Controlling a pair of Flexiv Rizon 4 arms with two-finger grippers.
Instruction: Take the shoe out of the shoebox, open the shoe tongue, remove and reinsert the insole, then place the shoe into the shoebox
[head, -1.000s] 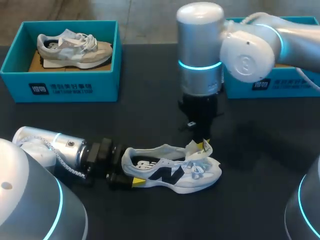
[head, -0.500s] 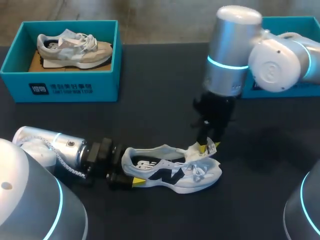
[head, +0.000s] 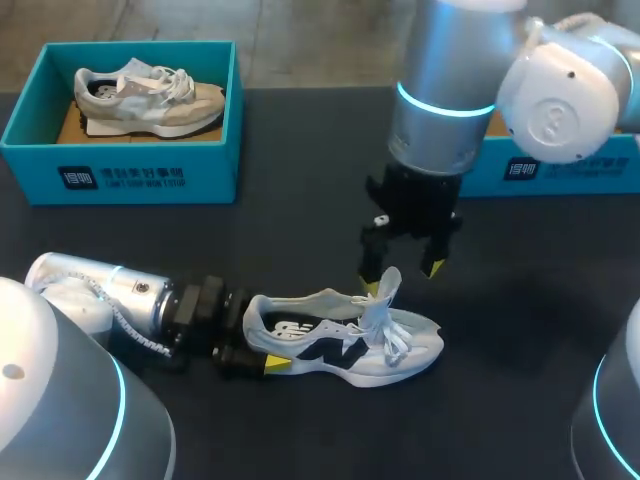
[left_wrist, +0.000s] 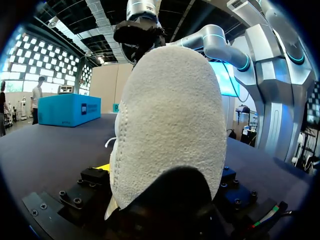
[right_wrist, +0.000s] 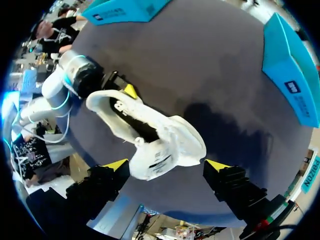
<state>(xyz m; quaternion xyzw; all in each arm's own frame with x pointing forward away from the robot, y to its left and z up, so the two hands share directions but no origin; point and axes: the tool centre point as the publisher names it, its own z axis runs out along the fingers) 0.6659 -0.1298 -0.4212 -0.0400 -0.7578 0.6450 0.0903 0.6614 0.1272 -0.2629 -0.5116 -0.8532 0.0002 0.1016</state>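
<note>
left gripper (head: 255, 335) clamps shoe (head: 350, 352) heel; right gripper (head: 402, 278) spread above tongue (head: 388, 284)

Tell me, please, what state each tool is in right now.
Left tool: closed on the shoe at its heel.
Right tool: open, just above the tongue.

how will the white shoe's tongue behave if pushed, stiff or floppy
Probably floppy: the tongue of the shoe looks thin and curls near its tip. It stands raised by the open right end effector, unheld, so it may stay up.
</note>
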